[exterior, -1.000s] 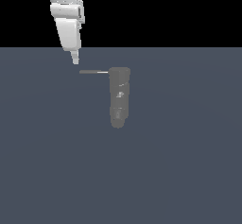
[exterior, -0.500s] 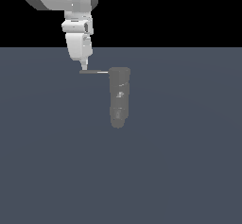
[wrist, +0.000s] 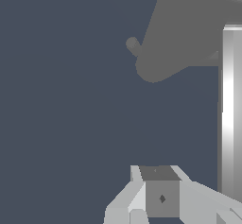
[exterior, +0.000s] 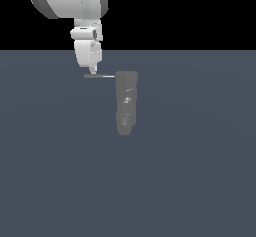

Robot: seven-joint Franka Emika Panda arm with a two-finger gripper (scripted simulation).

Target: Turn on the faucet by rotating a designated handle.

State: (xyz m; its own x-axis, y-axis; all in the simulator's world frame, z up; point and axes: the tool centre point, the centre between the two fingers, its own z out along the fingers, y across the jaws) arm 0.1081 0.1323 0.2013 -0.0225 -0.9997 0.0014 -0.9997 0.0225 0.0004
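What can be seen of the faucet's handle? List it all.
The handle is a thin, straight grey rod with a lighter silvery stretch near the faucet. It sticks out level from the faucet's top toward the exterior view's left. The pincer sits at its free end; actual contact cannot be confirmed.

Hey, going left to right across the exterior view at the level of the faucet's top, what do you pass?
End effector at the rod's outer tip → handle → faucet.

faucet (exterior: 126,103): dull grey, segmented, rounded end | handle (exterior: 100,76): thin grey rod, pointing to exterior view's left
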